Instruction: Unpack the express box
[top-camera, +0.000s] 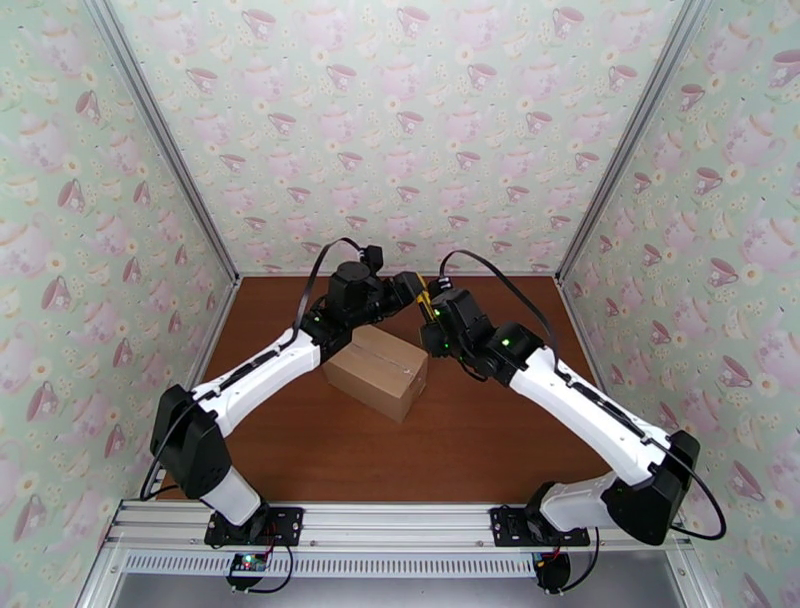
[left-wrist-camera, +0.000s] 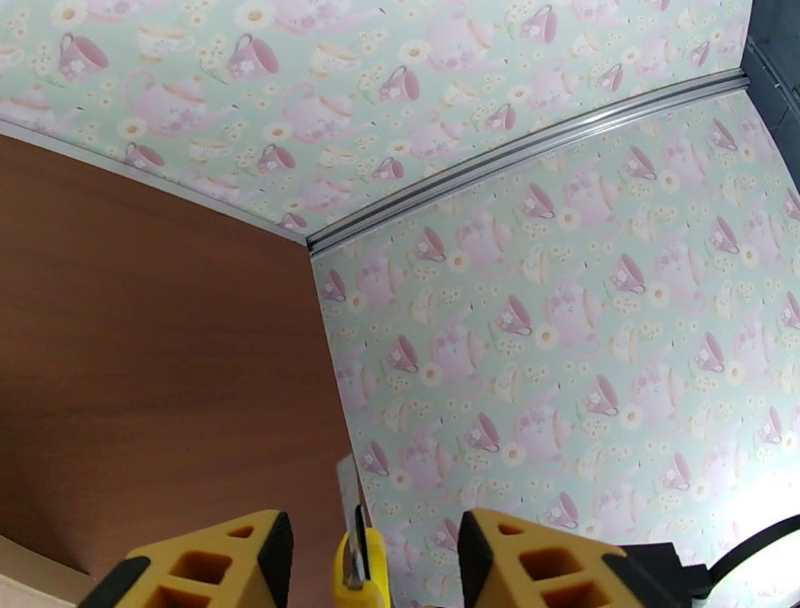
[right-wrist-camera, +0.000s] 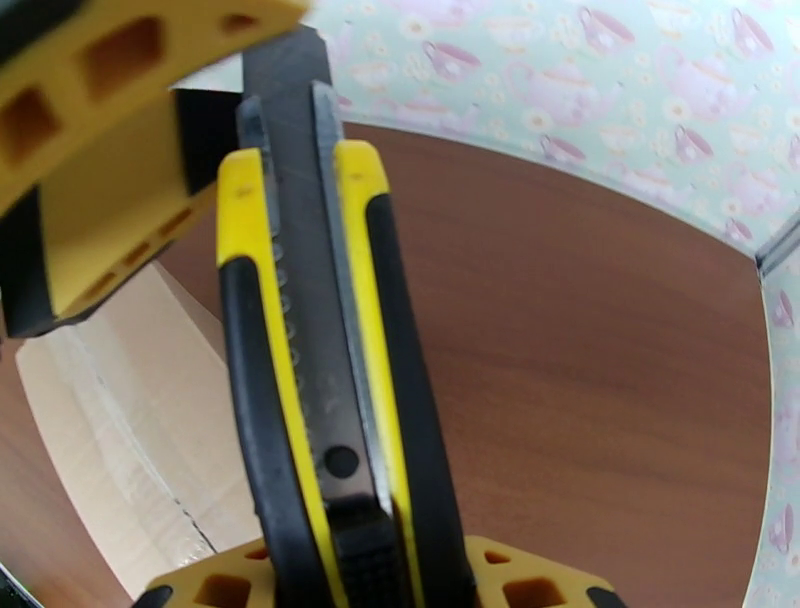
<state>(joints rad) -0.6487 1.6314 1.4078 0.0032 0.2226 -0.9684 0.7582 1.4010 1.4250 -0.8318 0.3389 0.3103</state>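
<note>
Bright, even, diffuse light fills the overhead view; the box (top-camera: 378, 372) casts only a faint, soft shadow on the worktop (top-camera: 480, 440). The left wrist view bows the wall rail (left-wrist-camera: 520, 160) and washes out toward 4 o'clock. Seen close up, the knife (right-wrist-camera: 330, 400) blurs toward 12 o'clock.

The express box (top-camera: 377, 372) lies on the worktop (top-camera: 480, 440), roughly midway between the side walls and turned at an angle. Just behind the box's far edge and above it, the two end effectors meet: the left end effector (top-camera: 408, 287) on the left and the right end effector (top-camera: 432, 305) on the right. A utility knife (right-wrist-camera: 320, 330) is gripped in the right end effector. Its tip reaches between the left one's spread fingers (left-wrist-camera: 210, 560), with a gap on either side. Both arm bases stand in front of the box, at the worktop's near edge.
</note>
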